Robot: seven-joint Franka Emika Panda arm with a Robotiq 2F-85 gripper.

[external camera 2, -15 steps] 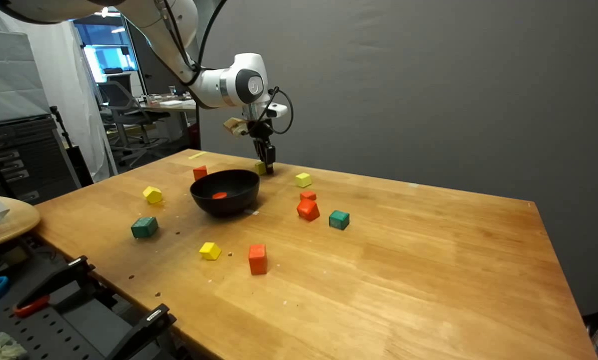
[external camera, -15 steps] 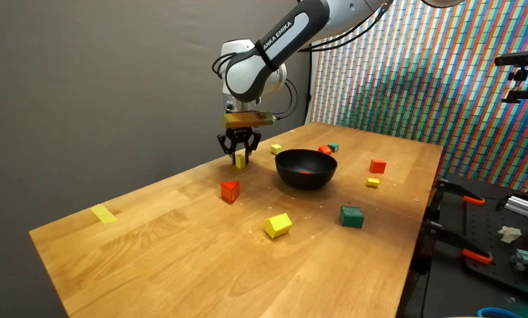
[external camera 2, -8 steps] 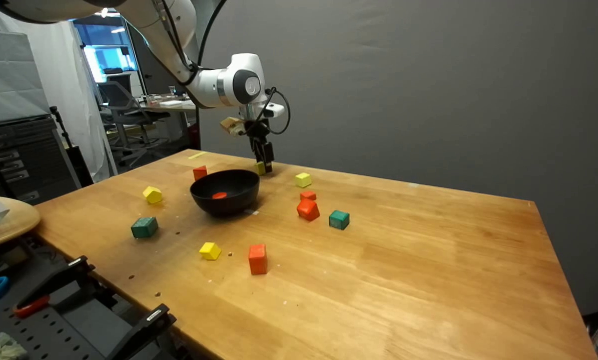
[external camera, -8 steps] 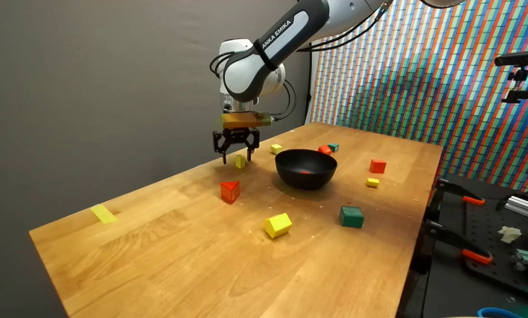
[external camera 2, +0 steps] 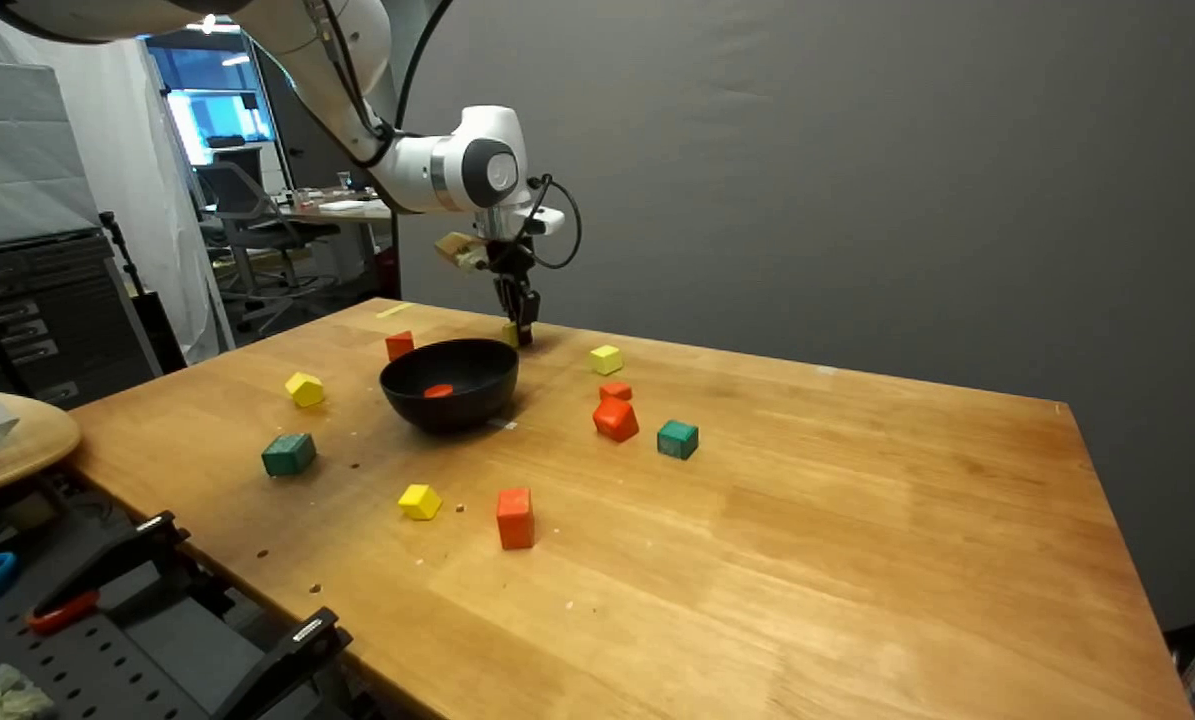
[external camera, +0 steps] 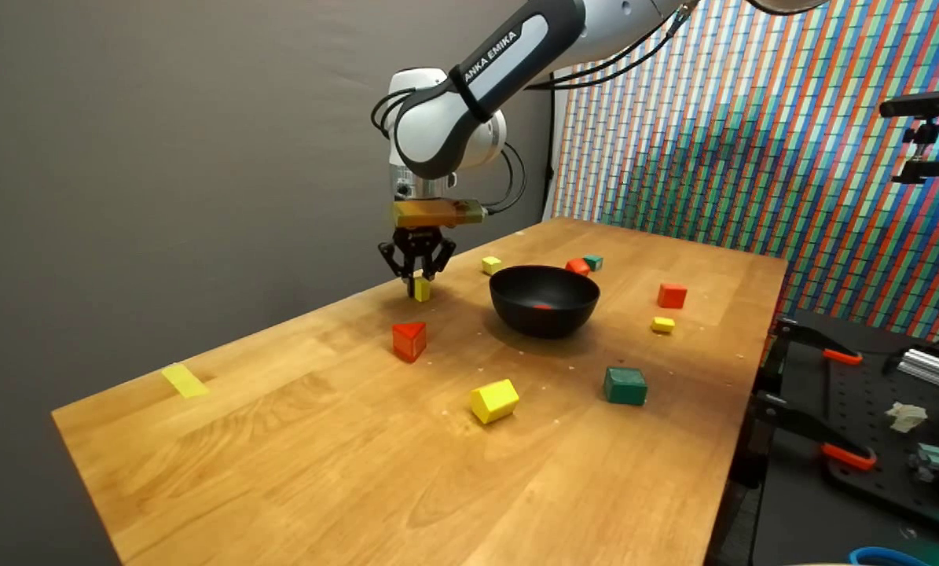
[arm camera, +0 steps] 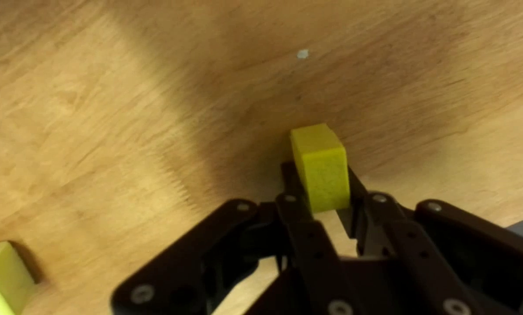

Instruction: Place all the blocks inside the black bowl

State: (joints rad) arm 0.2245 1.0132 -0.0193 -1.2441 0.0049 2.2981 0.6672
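Robotiq gripper (arm camera: pixel 322 176) is now pinching the tall yellow block (arm camera: pixel 324 170), one finger pressing on each side, gap narrow; in the frame just before, jaws wide, block loose between them. Block is sitting slightly further left than before in an exterior view, Panda arm (external camera: pixel 508 67) shifting a bit the same way. Block is staying low at the wooden tabletop (external camera: pixel 280 456), near its wall-side edge; can't tell whether it's touching the wood.

Black bowl (external camera: pixel 544 321) isn't moving: standing upright, near the pinched block but apart, with a red block (external camera 2: pixel 438 391) lying inside, partly hidden by the rim. Tall yellow block is still staying outside the bowl.

All else is holding position, lying on the tabletop around the bowl: red triangular block (external camera: pixel 409 342), yellow house-shaped block (external camera: pixel 494 401), big green block (external camera: pixel 625 385). In an exterior view, red cuboid (external camera 2: pixel 515 519) and small yellow block (external camera 2: pixel 420 502) are sitting near each other; front red block (external camera 2: pixel 616 420) is covering part of rear red block (external camera 2: pixel 615 391), can't tell if touching; small green block (external camera 2: pixel 677 440) is resting near them; pale yellow block (external camera 2: pixel 606 360) is sitting close to the edge.
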